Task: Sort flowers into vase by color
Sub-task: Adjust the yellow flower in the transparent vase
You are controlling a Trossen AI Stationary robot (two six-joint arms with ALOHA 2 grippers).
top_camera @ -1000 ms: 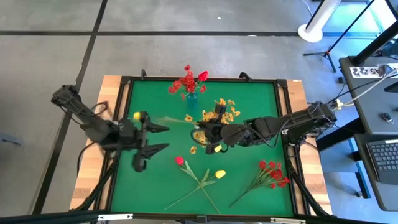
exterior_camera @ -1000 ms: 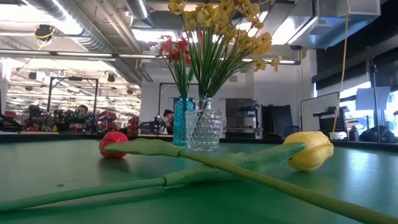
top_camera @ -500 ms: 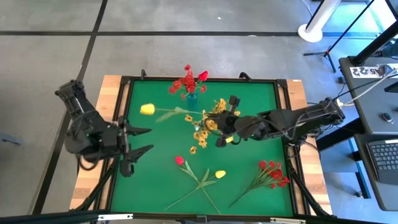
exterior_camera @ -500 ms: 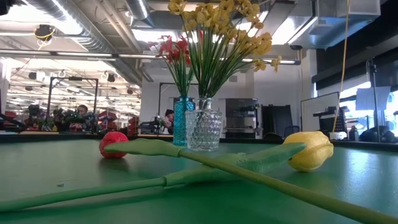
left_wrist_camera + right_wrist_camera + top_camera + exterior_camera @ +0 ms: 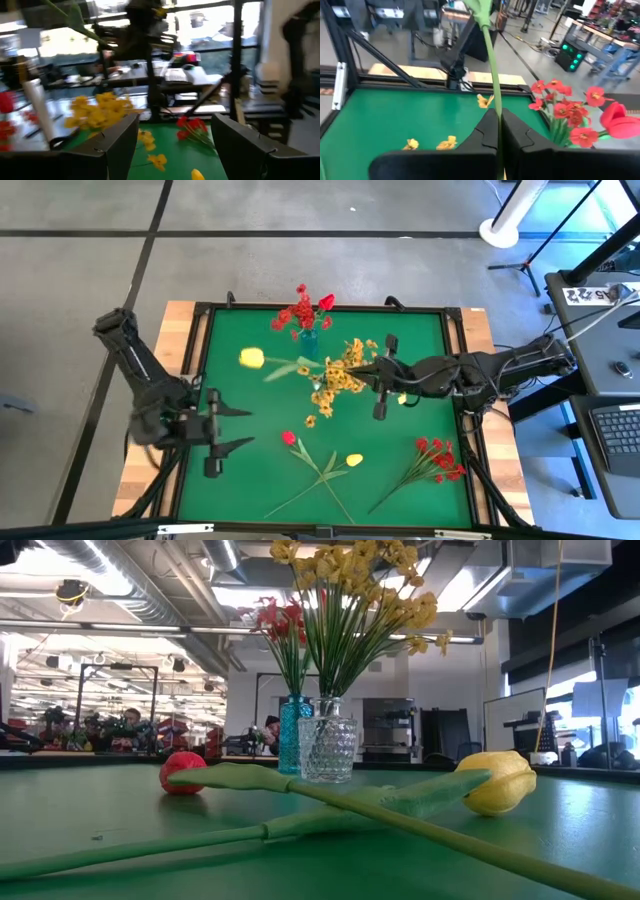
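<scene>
My right gripper (image 5: 372,370) reaches in from the right, over the middle of the table, and is shut on a yellow tulip. The tulip's bud (image 5: 251,358) points toward the left. Yellow sprigs (image 5: 338,377) stand in a clear vase (image 5: 327,748). Red flowers (image 5: 303,310) stand in a blue vase (image 5: 294,735) behind it. A red-bud stem (image 5: 289,438), a yellow-bud stem (image 5: 354,461) and a red sprig (image 5: 438,457) lie flat on the mat. My left gripper (image 5: 236,429) is open at the near left, holding nothing. My right gripper pinches the tulip's thin green stem (image 5: 493,102) between its two shut fingers, at the end away from the bud. The fingers come roughly level from the table's right side. The stem runs on ahead of them, roughly in line. The tulip is lifted clear of the mat.
A black frame (image 5: 330,308) borders the green mat. Yellow blossoms (image 5: 310,420) lean out from the clear vase. The crossed stems (image 5: 300,810) lie on the near middle. Bare mat (image 5: 250,490) lies at the near left and far right.
My right gripper has drawn back toward the table's right edge and rolled. It has carried the yellow tulip with it, so the bud now sits farther right. My left gripper, open throughout, has pulled away toward the near left corner and sunk lower.
</scene>
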